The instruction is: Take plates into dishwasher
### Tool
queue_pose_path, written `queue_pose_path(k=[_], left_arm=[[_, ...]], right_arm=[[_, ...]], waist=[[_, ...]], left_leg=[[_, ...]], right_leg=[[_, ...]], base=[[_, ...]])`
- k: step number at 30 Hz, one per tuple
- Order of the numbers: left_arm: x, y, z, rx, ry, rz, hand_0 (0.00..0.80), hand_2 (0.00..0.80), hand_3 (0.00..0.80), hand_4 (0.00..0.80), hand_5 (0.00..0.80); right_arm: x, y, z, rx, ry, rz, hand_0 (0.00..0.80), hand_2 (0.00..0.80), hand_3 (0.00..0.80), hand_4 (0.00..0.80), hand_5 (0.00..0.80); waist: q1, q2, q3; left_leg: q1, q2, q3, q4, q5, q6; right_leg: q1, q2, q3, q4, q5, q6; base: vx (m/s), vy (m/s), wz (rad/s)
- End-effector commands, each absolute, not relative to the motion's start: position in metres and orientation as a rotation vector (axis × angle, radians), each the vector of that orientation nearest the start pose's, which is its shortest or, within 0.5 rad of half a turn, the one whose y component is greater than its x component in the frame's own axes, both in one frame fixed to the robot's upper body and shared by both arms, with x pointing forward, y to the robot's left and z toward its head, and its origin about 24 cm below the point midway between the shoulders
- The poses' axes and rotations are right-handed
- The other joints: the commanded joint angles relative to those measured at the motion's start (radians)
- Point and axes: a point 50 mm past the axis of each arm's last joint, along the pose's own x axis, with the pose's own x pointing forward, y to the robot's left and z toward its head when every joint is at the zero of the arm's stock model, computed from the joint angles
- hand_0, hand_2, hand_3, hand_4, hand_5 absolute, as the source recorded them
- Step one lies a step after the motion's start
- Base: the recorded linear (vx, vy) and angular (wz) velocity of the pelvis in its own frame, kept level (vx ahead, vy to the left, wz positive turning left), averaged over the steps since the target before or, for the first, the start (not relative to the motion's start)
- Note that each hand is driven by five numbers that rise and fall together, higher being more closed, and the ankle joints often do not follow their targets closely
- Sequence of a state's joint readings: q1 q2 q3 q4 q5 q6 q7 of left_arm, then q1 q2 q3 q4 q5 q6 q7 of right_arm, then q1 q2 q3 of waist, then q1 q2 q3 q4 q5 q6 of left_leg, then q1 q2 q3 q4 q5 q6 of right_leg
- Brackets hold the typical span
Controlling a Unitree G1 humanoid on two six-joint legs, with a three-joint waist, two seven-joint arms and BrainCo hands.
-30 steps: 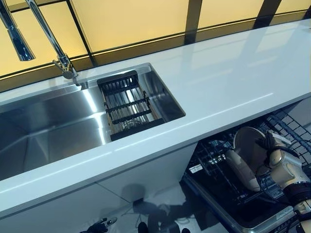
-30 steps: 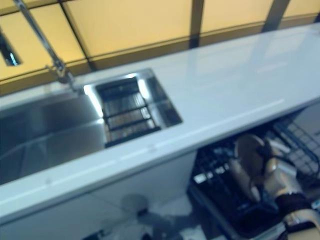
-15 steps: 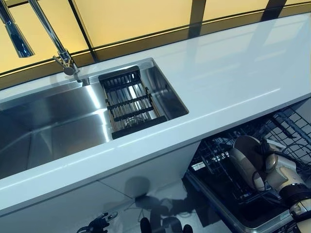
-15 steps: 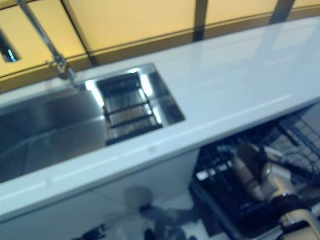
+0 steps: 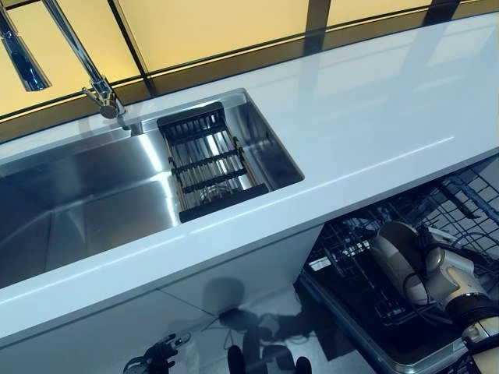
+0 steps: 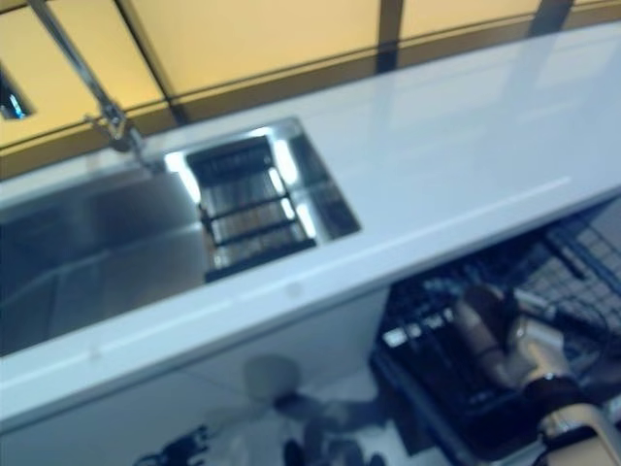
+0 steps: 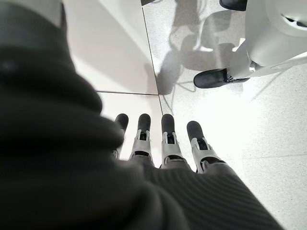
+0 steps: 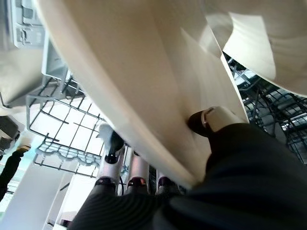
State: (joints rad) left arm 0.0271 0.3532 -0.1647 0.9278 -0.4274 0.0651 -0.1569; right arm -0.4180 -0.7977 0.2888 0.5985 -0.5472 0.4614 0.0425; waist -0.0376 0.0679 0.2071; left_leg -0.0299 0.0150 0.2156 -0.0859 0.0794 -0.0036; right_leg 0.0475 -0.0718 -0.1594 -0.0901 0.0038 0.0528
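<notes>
My right hand (image 5: 451, 282) is shut on a cream plate (image 5: 394, 259) and holds it on edge, low inside the dishwasher's pulled-out lower rack (image 5: 348, 253). In the right wrist view the plate (image 8: 144, 86) fills most of the picture. The thumb (image 8: 211, 120) presses on one face and the fingers (image 8: 112, 146) curl under the other, with rack wires behind. My left hand (image 7: 168, 143) hangs over the floor with straight fingers and holds nothing.
The white countertop (image 5: 374, 109) runs over the dishwasher. A steel sink (image 5: 93, 202) with a black drain rack (image 5: 207, 167) and a tall faucet (image 5: 78, 58) lies to the left. White cabinet fronts (image 5: 195, 296) stand below the sink.
My right hand has moved the plate a little lower and deeper into the rack. The head camera has shifted slightly. The left hand has not changed.
</notes>
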Motion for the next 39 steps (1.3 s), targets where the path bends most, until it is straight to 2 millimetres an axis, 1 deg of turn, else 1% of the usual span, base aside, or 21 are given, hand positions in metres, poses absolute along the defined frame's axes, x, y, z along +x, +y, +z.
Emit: queue_pose_path(k=[1, 3, 4, 5, 6, 7, 8, 15, 19, 23, 27, 31, 32, 35, 37, 39], left_arm=[[0.150, 0.247, -0.128, -0.100, 0.967, 0.088, 0.000, 0.000, 0.000, 0.000, 0.000], [0.150, 0.247, -0.128, -0.098, 0.968, 0.088, 0.000, 0.000, 0.000, 0.000, 0.000], [0.151, 0.247, -0.128, -0.097, 0.968, 0.088, 0.000, 0.000, 0.000, 0.000, 0.000], [0.151, 0.247, -0.128, -0.096, 0.969, 0.088, 0.000, 0.000, 0.000, 0.000, 0.000], [0.151, 0.247, -0.128, -0.095, 0.970, 0.088, 0.000, 0.000, 0.000, 0.000, 0.000], [0.151, 0.247, -0.128, -0.094, 0.969, 0.088, 0.000, 0.000, 0.000, 0.000, 0.000], [0.151, 0.247, -0.128, -0.092, 0.969, 0.089, 0.000, 0.000, 0.000, 0.000, 0.000], [0.149, 0.247, -0.129, -0.089, 0.975, 0.095, 0.000, 0.000, 0.000, 0.000, 0.000], [0.148, 0.247, -0.130, -0.090, 0.981, 0.097, 0.000, 0.000, 0.000, 0.000, 0.000], [0.145, 0.250, -0.130, -0.088, 0.986, 0.105, 0.000, 0.000, 0.000, 0.000, 0.000], [0.141, 0.252, -0.131, -0.081, 0.996, 0.113, 0.000, 0.000, 0.000, 0.000, 0.000], [0.139, 0.256, -0.131, -0.076, 1.008, 0.124, 0.000, 0.000, 0.000, 0.000, 0.000], [0.139, 0.256, -0.131, -0.075, 1.009, 0.125, 0.000, 0.000, 0.000, 0.000, 0.000], [0.133, 0.261, -0.133, -0.062, 1.030, 0.138, 0.000, 0.000, 0.000, 0.000, 0.000], [0.130, 0.263, -0.134, -0.061, 1.042, 0.154, 0.000, 0.000, 0.000, 0.000, 0.000], [0.127, 0.266, -0.135, -0.073, 1.052, 0.177, 0.000, 0.000, 0.000, 0.000, 0.000]], right_arm=[[0.309, -0.349, 0.090, -1.425, 0.648, -0.302, 0.549, 0.549, 0.549, 0.549, 0.549], [0.309, -0.349, 0.090, -1.422, 0.645, -0.303, 0.348, 0.348, 0.348, 0.348, 0.348], [0.310, -0.349, 0.090, -1.420, 0.646, -0.304, 0.204, 0.204, 0.204, 0.204, 0.204], [0.310, -0.349, 0.091, -1.421, 0.649, -0.303, 0.216, 0.216, 0.216, 0.216, 0.216], [0.309, -0.349, 0.091, -1.419, 0.649, -0.305, 0.201, 0.201, 0.201, 0.201, 0.201], [0.309, -0.349, 0.091, -1.420, 0.646, -0.308, 0.141, 0.141, 0.141, 0.141, 0.141], [0.309, -0.349, 0.090, -1.419, 0.643, -0.312, 0.000, 0.000, 0.000, 0.000, 0.000], [0.309, -0.349, 0.094, -1.411, 0.632, -0.327, 0.000, 0.000, 0.000, 0.000, 0.000], [0.309, -0.351, 0.103, -1.413, 0.616, -0.347, 0.000, 0.000, 0.000, 0.000, 0.000], [0.309, -0.354, 0.123, -1.443, 0.578, -0.386, 0.000, 0.000, 0.000, 0.000, 0.000], [0.303, -0.364, 0.143, -1.454, 0.553, -0.442, 0.000, 0.000, 0.000, 0.000, 0.000], [0.295, -0.378, 0.167, -1.449, 0.541, -0.511, 0.000, 0.000, 0.000, 0.000, 0.000], [0.294, -0.379, 0.169, -1.445, 0.540, -0.520, 0.000, 0.000, 0.000, 0.000, 0.000], [0.284, -0.395, 0.191, -1.430, 0.542, -0.591, 0.000, 0.000, 0.000, 0.000, 0.000], [0.279, -0.403, 0.201, -1.420, 0.552, -0.628, 0.000, 0.000, 0.000, 0.000, 0.000], [0.274, -0.410, 0.206, -1.414, 0.570, -0.645, 0.000, 0.000, 0.000, 0.000, 0.000]], waist=[[0.027, -0.006, -0.010], [0.027, -0.010, -0.012], [0.027, -0.010, -0.012], [0.026, -0.011, -0.013], [0.027, -0.012, -0.013], [0.027, -0.012, -0.014], [0.027, -0.013, -0.014], [0.024, -0.019, -0.018], [0.019, -0.023, -0.021], [0.010, -0.034, -0.026], [0.003, -0.050, -0.039], [-0.003, -0.067, -0.054], [-0.004, -0.068, -0.055], [-0.009, -0.083, -0.069], [-0.012, -0.091, -0.077], [-0.014, -0.096, -0.084]], left_leg=[[0.036, -0.051, -0.038, -0.001, -0.128, 0.036], [0.037, -0.050, -0.038, -0.001, -0.128, 0.036], [0.038, -0.050, -0.038, -0.001, -0.128, 0.035], [0.039, -0.050, -0.038, -0.001, -0.128, 0.035], [0.040, -0.049, -0.038, -0.001, -0.128, 0.035], [0.040, -0.049, -0.039, -0.001, -0.129, 0.035], [0.041, -0.049, -0.039, -0.001, -0.129, 0.035], [0.046, -0.048, -0.039, -0.001, -0.128, 0.034], [0.054, -0.048, -0.036, -0.001, -0.130, 0.034], [0.064, -0.045, -0.031, -0.001, -0.131, 0.032], [0.075, -0.043, -0.027, -0.001, -0.133, 0.031], [0.088, -0.040, -0.022, -0.001, -0.137, 0.031], [0.089, -0.039, -0.021, -0.001, -0.138, 0.031], [0.100, -0.036, -0.014, -0.001, -0.144, 0.032], [0.105, -0.034, -0.012, -0.001, -0.146, 0.032], [0.109, -0.030, -0.010, -0.001, -0.147, 0.031]], right_leg=[[-0.027, 0.059, -0.041, 0.003, -0.008, 0.001], [-0.025, 0.059, -0.039, 0.003, -0.008, 0.001], [-0.024, 0.060, -0.039, 0.003, -0.008, 0.001], [-0.023, 0.060, -0.038, 0.003, -0.008, 0.001], [-0.023, 0.061, -0.037, 0.003, -0.009, 0.001], [-0.022, 0.061, -0.036, 0.003, -0.009, 0.001], [-0.021, 0.061, -0.036, 0.003, -0.009, 0.001], [-0.016, 0.063, -0.032, 0.003, -0.009, 0.001], [-0.010, 0.064, -0.027, 0.003, -0.009, 0.001], [-0.001, 0.066, -0.020, 0.003, -0.009, 0.003], [0.009, 0.070, -0.014, 0.003, -0.011, 0.004], [0.019, 0.074, -0.007, 0.003, -0.013, 0.005], [0.019, 0.074, -0.006, 0.003, -0.013, 0.005], [0.028, 0.079, 0.000, 0.003, -0.018, 0.004], [0.033, 0.082, 0.001, 0.003, -0.023, 0.001], [0.038, 0.084, -0.001, 0.003, -0.027, -0.002]], base=[[0.000, 0.000, 0.00], [0.000, 0.000, 0.00], [0.000, 0.000, 0.00], [0.000, 0.000, 0.00], [0.000, 0.000, 0.00], [0.000, 0.000, 0.00], [0.000, 0.000, 0.00], [0.000, 0.000, 0.00], [0.000, 0.000, 0.00], [0.000, 0.000, 0.00], [0.000, 0.000, 0.00], [0.000, 0.000, 0.00], [0.000, 0.000, 0.00], [-0.004, -0.014, -0.03], [-0.026, -0.039, -0.03], [-0.034, -0.051, -0.08]])
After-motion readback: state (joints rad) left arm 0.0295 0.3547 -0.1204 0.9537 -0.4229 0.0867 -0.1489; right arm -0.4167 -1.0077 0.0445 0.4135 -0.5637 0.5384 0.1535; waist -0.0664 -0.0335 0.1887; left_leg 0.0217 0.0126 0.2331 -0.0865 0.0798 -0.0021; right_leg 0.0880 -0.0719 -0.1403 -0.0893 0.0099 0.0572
